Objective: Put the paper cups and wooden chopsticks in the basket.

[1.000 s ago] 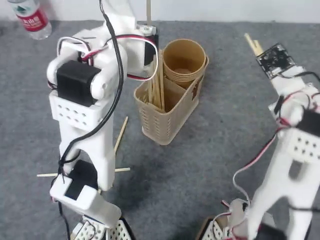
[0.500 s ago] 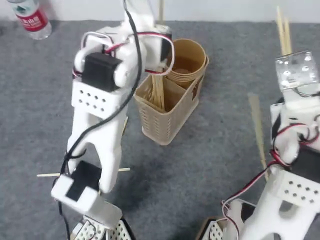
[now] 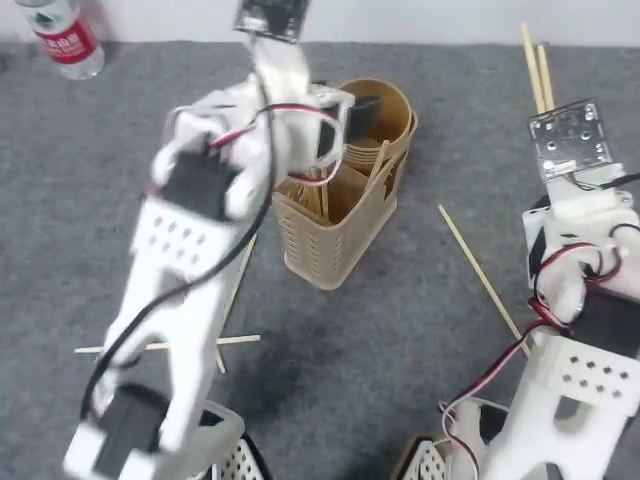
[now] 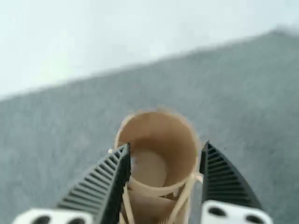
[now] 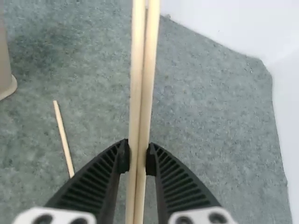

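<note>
The left gripper point(image 4: 166, 148) hangs spread open over the stack of brown paper cups point(image 4: 154, 130), with one black finger on either side of the top cup's rim and nothing in its grasp. The cups stand in the rounded end of the tan perforated plastic basket point(image 3: 320, 245), which sits on the grey felt-covered table point(image 3: 400, 330). A bundle of thin wooden chopsticks point(image 3: 318, 195) stands in the basket's other compartment, just beside the cups. The right gripper point(image 5: 138, 150) is clenched on a pair of pale wooden chopsticks point(image 5: 142, 65), well apart from the basket. One loose chopstick point(image 3: 482, 277) lies on the table between the basket and the right arm. A few more loose chopsticks point(image 3: 165, 346) lie near the left arm. A clear plastic bottle with a red label point(image 3: 62, 38) rests at the far corner.
</note>
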Motion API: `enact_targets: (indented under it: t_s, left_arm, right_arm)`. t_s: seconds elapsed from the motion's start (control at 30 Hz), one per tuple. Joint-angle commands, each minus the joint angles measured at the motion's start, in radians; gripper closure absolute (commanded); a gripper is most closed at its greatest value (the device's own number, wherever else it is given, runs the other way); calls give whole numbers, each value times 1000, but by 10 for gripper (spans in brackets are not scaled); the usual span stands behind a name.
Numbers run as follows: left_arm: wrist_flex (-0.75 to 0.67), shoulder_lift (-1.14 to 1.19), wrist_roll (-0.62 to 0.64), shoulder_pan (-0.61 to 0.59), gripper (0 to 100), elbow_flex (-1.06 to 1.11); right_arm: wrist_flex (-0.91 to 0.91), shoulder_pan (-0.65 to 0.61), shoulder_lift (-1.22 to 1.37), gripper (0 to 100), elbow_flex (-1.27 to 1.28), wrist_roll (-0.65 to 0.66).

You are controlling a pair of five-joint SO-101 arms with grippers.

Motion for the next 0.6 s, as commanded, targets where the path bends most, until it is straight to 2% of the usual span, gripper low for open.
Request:
enact_targets:
  t_s: [0.0, 0.2, 0.37, 0.47, 0.57]
  left_arm:
    - [-20, -235, -32, -71, 773, 4]
    - [72, -508, -61, -311, 773, 5]
    - [222, -744, -66, -479, 773, 68]
    - [236, -887, -86, -525, 773, 236]
    - [173, -1011, -103, -559, 773, 507]
  right_arm:
    - [-18, -64, -24, 991, -14, -25]
    - [41, -173, -24, 991, -137, -104]
    - [88, -403, -16, 991, -284, -178]
    - [88, -556, -13, 991, -342, -203]
    - [54, -700, -12, 991, -379, -242]
